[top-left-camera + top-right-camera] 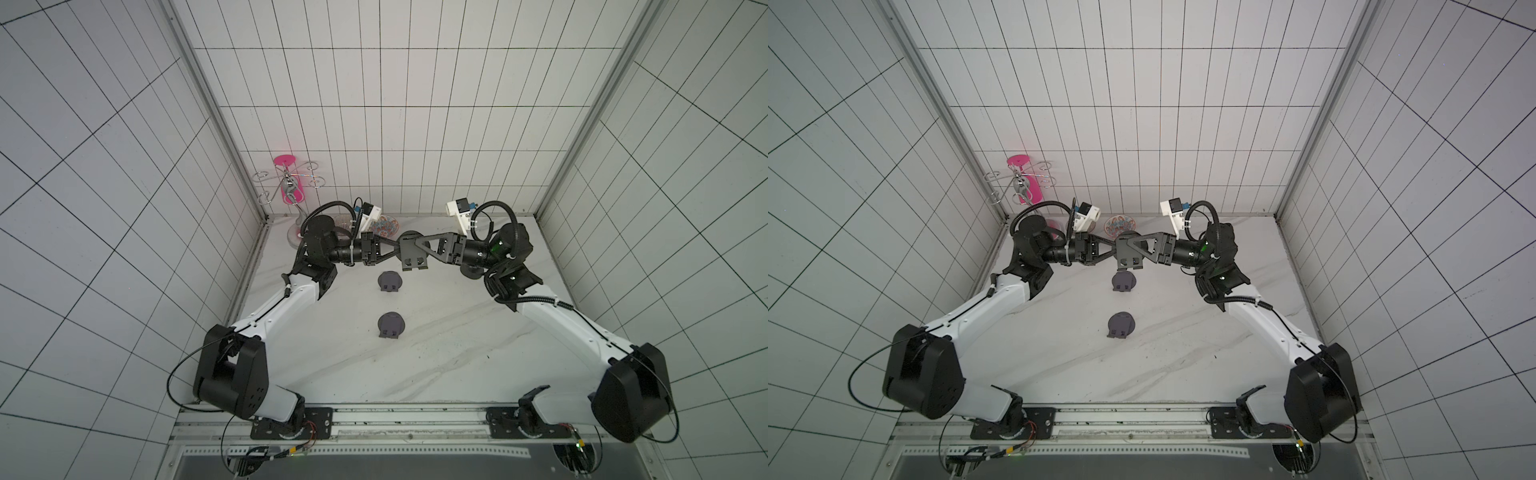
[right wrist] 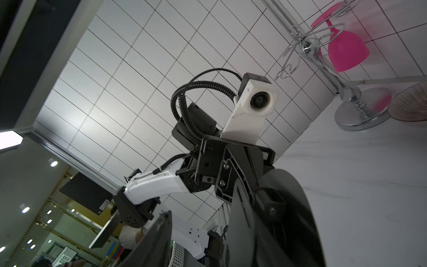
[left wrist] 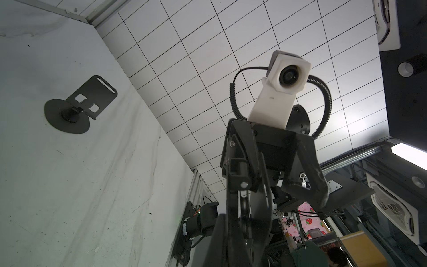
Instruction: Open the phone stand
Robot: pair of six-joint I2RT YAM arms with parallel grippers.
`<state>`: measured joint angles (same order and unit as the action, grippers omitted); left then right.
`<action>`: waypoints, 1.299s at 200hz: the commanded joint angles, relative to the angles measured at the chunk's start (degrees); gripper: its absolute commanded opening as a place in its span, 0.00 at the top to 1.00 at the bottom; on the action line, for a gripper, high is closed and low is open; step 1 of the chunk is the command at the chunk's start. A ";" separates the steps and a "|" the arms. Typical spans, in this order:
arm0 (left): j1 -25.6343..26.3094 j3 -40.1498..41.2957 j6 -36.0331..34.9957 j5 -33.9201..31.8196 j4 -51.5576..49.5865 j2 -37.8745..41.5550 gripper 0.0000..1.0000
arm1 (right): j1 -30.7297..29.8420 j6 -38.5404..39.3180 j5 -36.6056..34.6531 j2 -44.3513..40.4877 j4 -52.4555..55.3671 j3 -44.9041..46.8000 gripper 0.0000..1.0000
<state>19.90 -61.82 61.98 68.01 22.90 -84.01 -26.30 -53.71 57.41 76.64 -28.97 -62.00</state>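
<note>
Aloft, left claw (image 1: pixel 396 248) clamps phone stand (image 1: pixel 414 262) — right claw (image 1: pixel 409 244) parted

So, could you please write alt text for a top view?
Two arms meet above a marble table: the left gripper pinches a black phone stand while the right gripper is open at its other side. Two more stands sit nearer on the table.

Held phone stand (image 3: pixel 262 208), right end effector (image 3: pixel 286 194) spread
</note>
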 commanded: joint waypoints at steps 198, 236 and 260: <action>0.93 -2.75 -16.63 -0.95 -19.64 5.02 1.00 | 4.97 19.53 10.92 11.60 29.30 -13.04 0.47; 1.02 -2.78 -17.39 -1.31 -19.52 4.13 1.00 | 2.99 18.41 11.50 13.22 27.29 -12.95 0.52; 1.06 -2.69 -17.85 -0.91 -19.29 3.43 1.00 | 1.80 19.02 11.70 15.42 27.21 -12.71 0.67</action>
<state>20.14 -62.35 46.33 64.71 0.58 -81.97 -22.74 -35.18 69.47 89.03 -2.07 -74.74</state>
